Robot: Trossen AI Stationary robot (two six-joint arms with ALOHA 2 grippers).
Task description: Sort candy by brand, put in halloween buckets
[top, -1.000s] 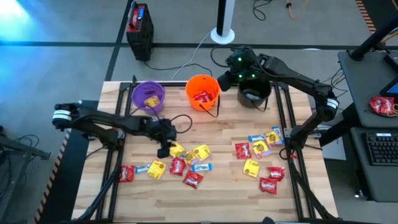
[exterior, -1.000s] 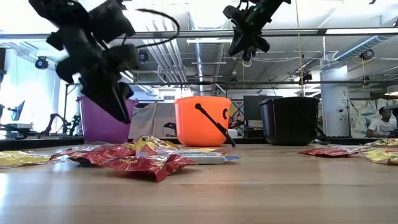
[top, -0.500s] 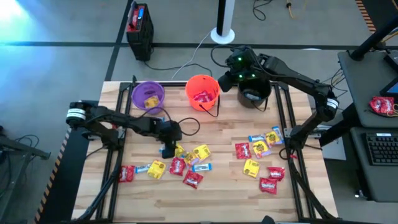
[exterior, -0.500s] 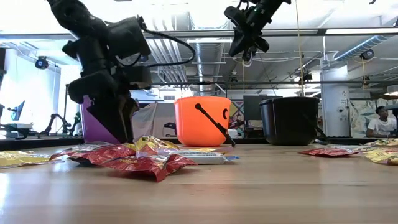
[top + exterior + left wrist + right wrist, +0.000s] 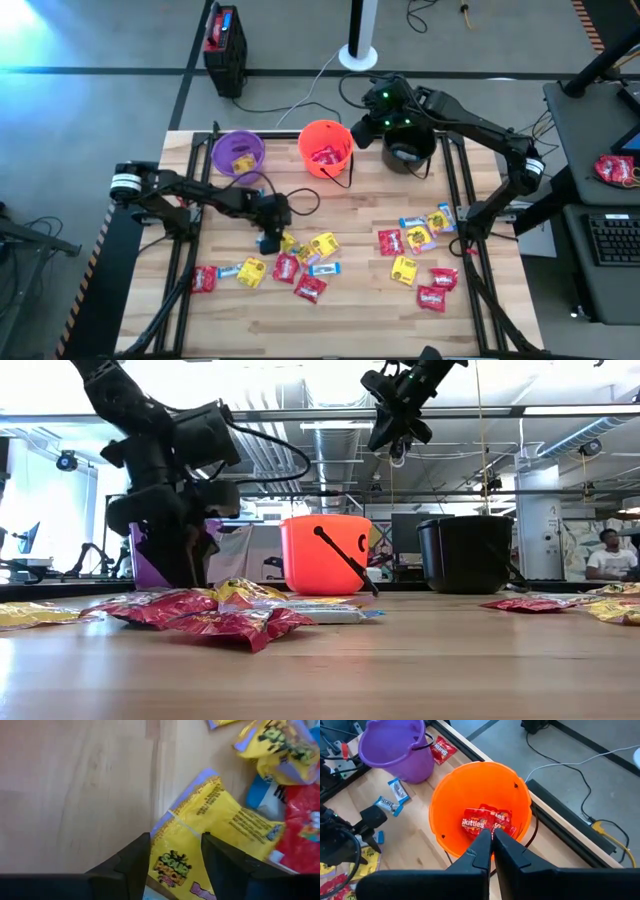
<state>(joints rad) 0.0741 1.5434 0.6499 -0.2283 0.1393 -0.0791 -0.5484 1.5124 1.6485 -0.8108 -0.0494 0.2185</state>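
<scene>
My left gripper (image 5: 175, 851) is open and low over the table, in the left candy cluster (image 5: 290, 265). Its fingers stand on either side of one end of a yellow packet (image 5: 215, 822) that lies flat on the wood. From above, the same gripper (image 5: 268, 243) sits at the cluster's far edge. My right gripper (image 5: 492, 842) hangs shut and empty high above the orange bucket (image 5: 480, 805), which holds red packets (image 5: 487, 822). The purple bucket (image 5: 238, 152) holds a yellow packet. The black bucket (image 5: 410, 155) stands under the right arm. My left gripper comes down steeply from above with the yellow packet's end (image 5: 172, 865) between its two fingers. The packet lies flat on the table. Whether the fingers touch it, I cannot tell.
A second candy cluster (image 5: 420, 255) of red, yellow and blue-and-white packets lies at the table's right. Bare wood stretches along the near edge (image 5: 330, 325). A red packet (image 5: 441, 749) lies beyond the purple bucket, on the wood. A person (image 5: 605, 555) sits in the room behind.
My left gripper has come down from above the table to the left candy cluster, onto the yellow packet. The candy and the buckets have not moved.
</scene>
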